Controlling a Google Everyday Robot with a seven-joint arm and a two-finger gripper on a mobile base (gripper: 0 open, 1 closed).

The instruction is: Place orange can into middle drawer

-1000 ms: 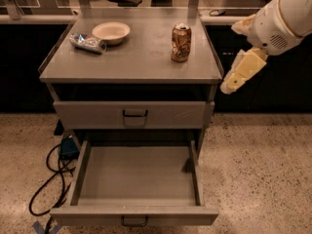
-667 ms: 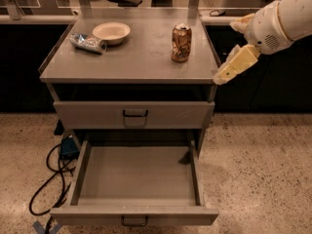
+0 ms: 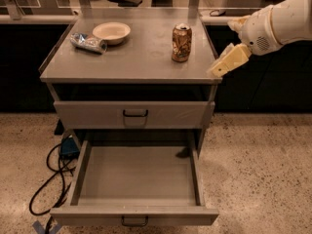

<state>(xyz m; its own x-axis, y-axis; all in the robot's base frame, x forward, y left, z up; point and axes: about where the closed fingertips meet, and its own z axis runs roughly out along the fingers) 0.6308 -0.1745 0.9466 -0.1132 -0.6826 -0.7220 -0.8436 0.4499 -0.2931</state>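
The orange can (image 3: 181, 43) stands upright on the grey cabinet top (image 3: 131, 57), towards its right front. My gripper (image 3: 227, 61), pale yellow on a white arm, hangs at the right edge of the cabinet top, a short way to the right of the can and not touching it. It holds nothing that I can see. The middle drawer (image 3: 136, 177) is pulled out wide below, with a bare flat grey floor, low side walls and a small dark loop handle (image 3: 134, 222) on its front. Nothing lies in it.
A pale bowl (image 3: 111, 32) and a shiny silver-and-blue tube-shaped item (image 3: 88, 42) sit at the cabinet top's left rear. A shut drawer (image 3: 135, 114) sits above the open one. Dark cables (image 3: 51, 179) and a blue box lie on the speckled floor to the left.
My gripper has moved left, from beside the cabinet to its top's right edge, closer to the can. The can and the drawers have not moved.
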